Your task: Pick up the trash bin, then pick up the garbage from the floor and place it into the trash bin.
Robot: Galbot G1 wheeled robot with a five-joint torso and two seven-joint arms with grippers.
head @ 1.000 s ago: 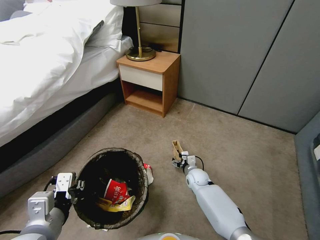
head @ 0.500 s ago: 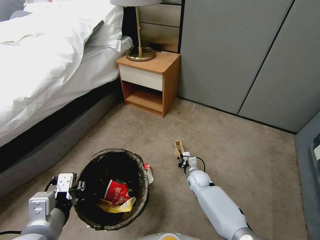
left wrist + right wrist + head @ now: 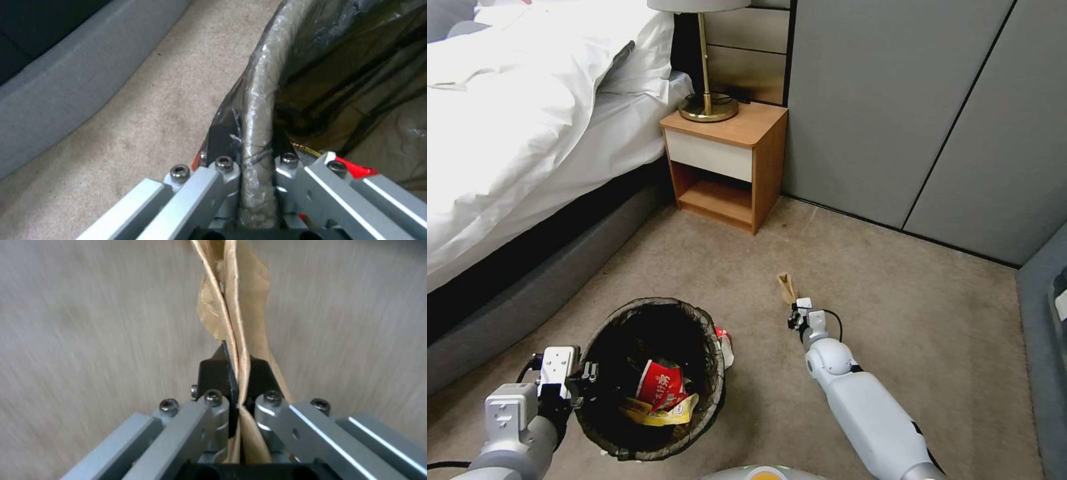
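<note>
2 end effectors are at work. Left end effector (image 3: 586, 381) pinches the rim of the bin (image 3: 694, 317) — it sits on the carpet (image 3: 894, 313) near the bed (image 3: 527, 133), with red and yellow wrappers (image 3: 660, 393) inside. Right end effector (image 3: 793, 313) is pressed together on a brown paper bag (image 3: 786, 287) — bag upright, right of the bin.

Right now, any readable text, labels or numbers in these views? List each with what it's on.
Red-and-white packet inside the trash bin: white characters, too small and blurred to read.
Yellow wrapper beneath it: no legible print.
Brown paper bag pinched in the right gripper: no print visible.
Left gripper, clamped on the bin rim: no markings.
Nothing else carries text.
</note>
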